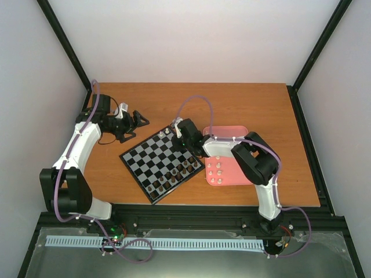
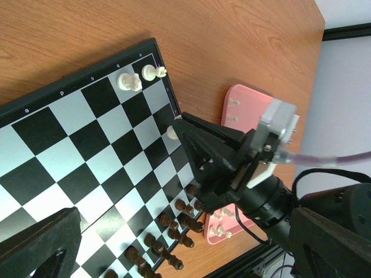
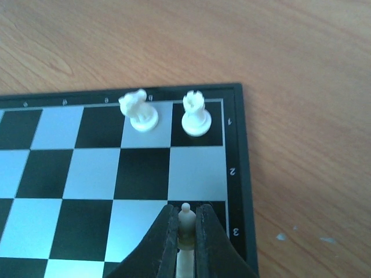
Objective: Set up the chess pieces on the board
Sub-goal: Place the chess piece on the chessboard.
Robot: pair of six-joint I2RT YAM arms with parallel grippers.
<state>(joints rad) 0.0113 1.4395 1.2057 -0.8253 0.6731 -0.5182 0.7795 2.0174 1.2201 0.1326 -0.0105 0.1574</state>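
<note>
Right gripper point(image 3: 186, 213) is clamped tight on a white bishop point(image 3: 185, 219), hanging low over the board point(image 3: 145, 168) at the right-hand file, about level with the rank marked 3. White rook point(image 3: 196, 113) and knight point(image 3: 139, 110) stand on rank 1. Placing step, I'd say: the bishop wants the empty rank 1 square beside the knight, then a clean release. More white pieces point(image 1: 217, 169) wait on the pink tray point(image 1: 237, 136). Left gripper point(image 1: 141, 120) sits off-board, fingers apart, empty.
</note>
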